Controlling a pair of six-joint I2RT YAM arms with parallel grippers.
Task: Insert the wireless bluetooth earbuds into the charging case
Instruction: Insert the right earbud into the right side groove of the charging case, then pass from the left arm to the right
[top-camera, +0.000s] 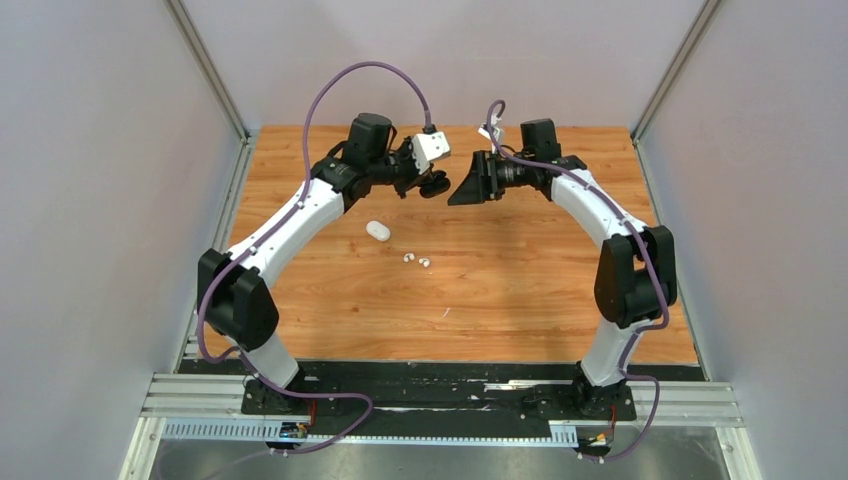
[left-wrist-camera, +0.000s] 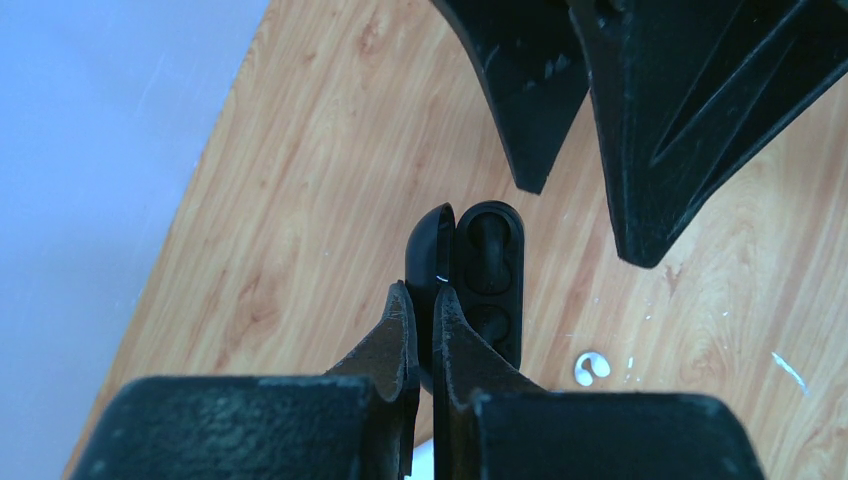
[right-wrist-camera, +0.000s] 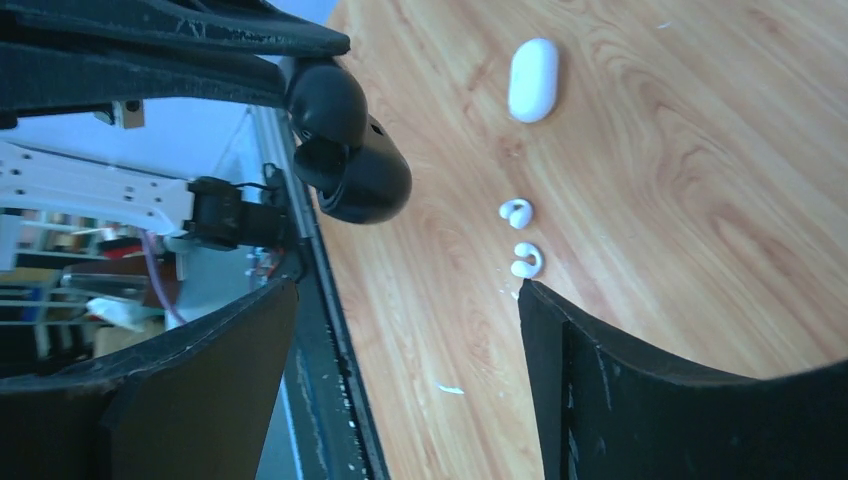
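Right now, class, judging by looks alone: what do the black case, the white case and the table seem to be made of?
Black case: probably hard plastic, smooth semi-gloss shell with soft highlights.
White case: likely glossy plastic, smooth rounded pebble shape.
Table: wood or wood-look laminate, visible grain.

Wood-grain table (top-camera: 500, 300); black case (left-wrist-camera: 495, 300) glossy, smooth plastic.
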